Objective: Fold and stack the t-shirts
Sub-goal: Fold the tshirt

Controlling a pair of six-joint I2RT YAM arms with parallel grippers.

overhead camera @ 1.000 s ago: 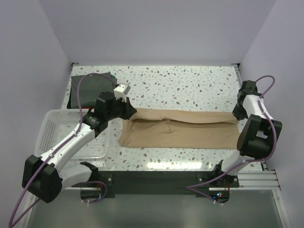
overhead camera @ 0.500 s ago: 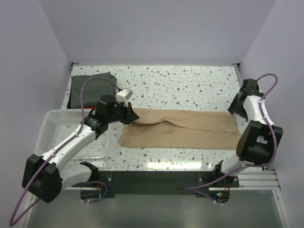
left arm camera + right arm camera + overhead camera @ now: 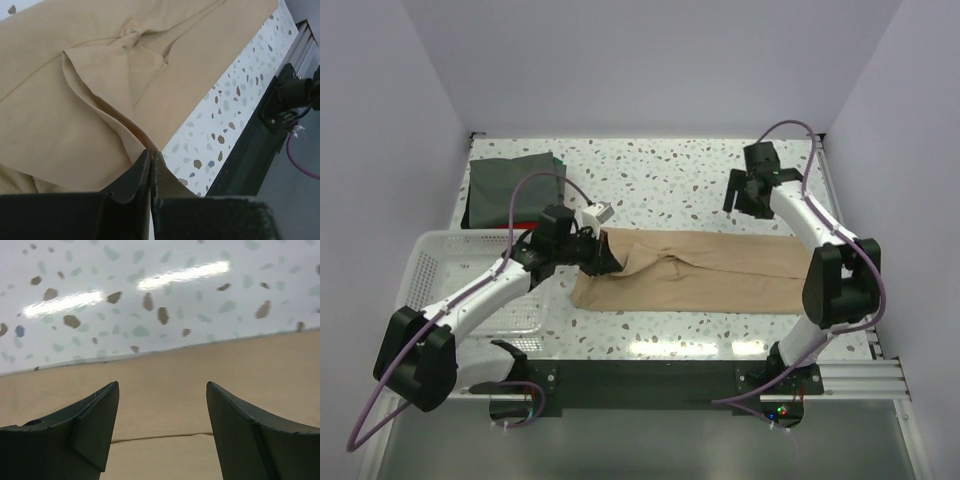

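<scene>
tan shirt: a soft, plain tan t-shirt (image 3: 720, 272) is laid out as a long sideways strip across the middle of the speckled white tabletop (image 3: 670, 170). It's folded narrow, and its left end is lifted and bunched up a bit.

left gripper: the left gripper (image 3: 607, 256) is parked right at that bunched left end. In the wrist view its dark fingers (image 3: 132, 182) are pressed together with a fold of the tan cloth pinched between them, and a raised ridge of fabric can be seen running away from the tips.

right gripper: the right gripper (image 3: 740, 200) is held over the table on the far side, near the tan t-shirt's far edge and right of its middle. Its fingers (image 3: 90, 415) are spread wide, with the shirt's far hem and the speckled surface framed between them. The cloth isn't actually being touched tbh.

stack: a folded dark grey-green t-shirt (image 3: 510, 185) is sat in the far left corner. A thin edge of a red t-shirt (image 3: 525, 225) is showing along its near side.

basket: a white plastic mesh basket (image 3: 430, 265) is placed just in front of that stack, with the left arm passing over it.
</scene>
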